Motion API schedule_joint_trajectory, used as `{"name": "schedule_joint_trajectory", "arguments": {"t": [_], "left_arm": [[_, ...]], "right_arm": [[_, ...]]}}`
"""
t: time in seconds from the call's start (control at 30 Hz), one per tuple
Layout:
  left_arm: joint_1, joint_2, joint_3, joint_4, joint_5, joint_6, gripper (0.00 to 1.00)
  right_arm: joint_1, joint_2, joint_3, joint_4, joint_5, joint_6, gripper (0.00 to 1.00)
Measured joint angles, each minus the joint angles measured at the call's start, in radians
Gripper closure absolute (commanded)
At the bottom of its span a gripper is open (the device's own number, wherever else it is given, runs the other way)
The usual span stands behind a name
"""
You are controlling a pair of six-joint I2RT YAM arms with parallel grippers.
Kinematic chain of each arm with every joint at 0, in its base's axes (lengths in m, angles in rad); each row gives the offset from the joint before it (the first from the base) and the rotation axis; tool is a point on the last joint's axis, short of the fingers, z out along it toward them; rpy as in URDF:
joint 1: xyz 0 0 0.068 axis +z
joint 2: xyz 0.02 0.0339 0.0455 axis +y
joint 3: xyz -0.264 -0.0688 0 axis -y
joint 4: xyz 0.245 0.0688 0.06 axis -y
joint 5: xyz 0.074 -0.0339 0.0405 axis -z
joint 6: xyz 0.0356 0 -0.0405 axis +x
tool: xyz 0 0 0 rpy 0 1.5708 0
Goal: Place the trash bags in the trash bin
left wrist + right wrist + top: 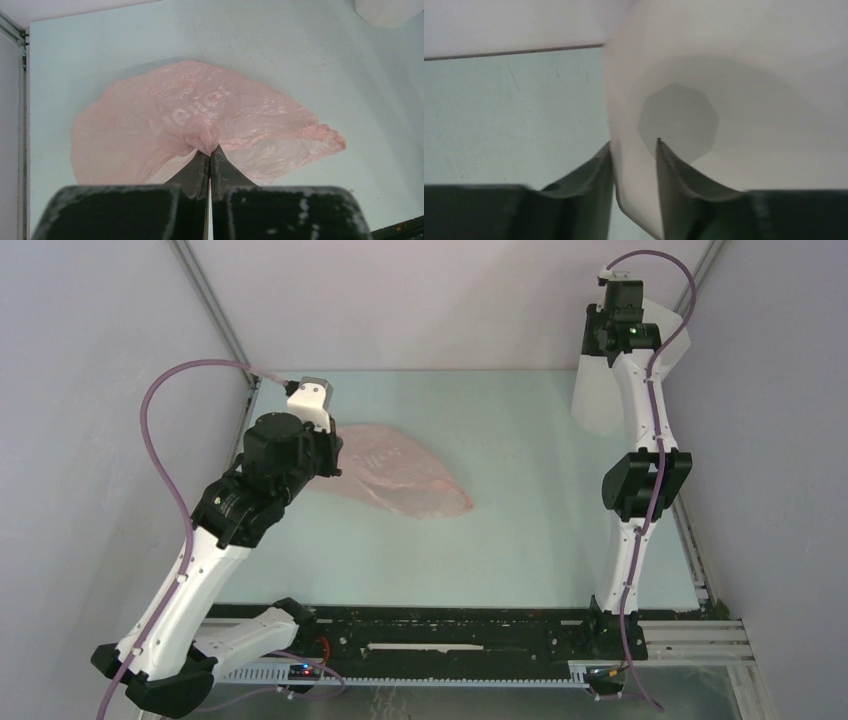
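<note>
The pale-pink trash bag (410,480) hangs wrinkled from my left gripper over the pale green table, left of centre. My left gripper (210,149) is shut on a bunched fold at the bag's near edge (200,107), high over the table. The white trash bin (595,400) is at the far right, partly hidden behind my right arm. My right gripper (634,142) is closing on the bin's rim wall, one finger outside and one inside. The right wrist view looks into the bin (724,75), down to its many-sided bottom. A corner of the bin shows in the left wrist view (385,10).
The enclosure's grey walls and metal frame posts (215,300) ring the table. The table's left edge rail (22,100) runs close beside the bag. Bare table top (520,540) lies between the bag and the bin.
</note>
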Motion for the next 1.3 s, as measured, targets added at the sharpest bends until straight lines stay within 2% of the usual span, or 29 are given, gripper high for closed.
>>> {"name": "schedule_joint_trajectory", "arguments": {"t": [0.1, 0.33, 0.5, 0.73, 0.87, 1.1, 1.2, 1.3], "left_arm": [[0.000, -0.001, 0.000, 0.000, 0.000, 0.000, 1.00], [0.000, 0.000, 0.000, 0.000, 0.000, -0.002, 1.00], [0.000, -0.004, 0.000, -0.003, 0.005, -0.021, 1.00], [0.000, -0.028, 0.000, -0.003, 0.009, -0.048, 1.00], [0.000, -0.021, 0.002, -0.004, 0.009, -0.055, 1.00], [0.000, -0.009, 0.002, -0.019, 0.013, -0.082, 1.00], [0.000, -0.009, 0.002, -0.023, 0.026, -0.097, 1.00], [0.000, -0.009, 0.002, -0.026, 0.027, -0.100, 1.00]], "right_arm": [[0.002, 0.000, 0.000, 0.004, -0.002, -0.002, 0.82], [0.034, -0.017, -0.021, -0.010, 0.040, 0.006, 1.00], [0.121, -0.095, -0.132, -0.023, 0.082, 0.003, 1.00], [0.292, -0.259, -0.283, -0.119, 0.029, 0.050, 1.00], [0.412, -0.311, -0.332, -0.183, 0.013, 0.063, 1.00], [0.640, -0.371, -0.442, -0.202, 0.104, 0.047, 1.00], [0.689, -0.407, -0.485, -0.204, 0.097, 0.048, 1.00], [0.688, -0.443, -0.503, -0.212, 0.068, 0.060, 1.00]]}}
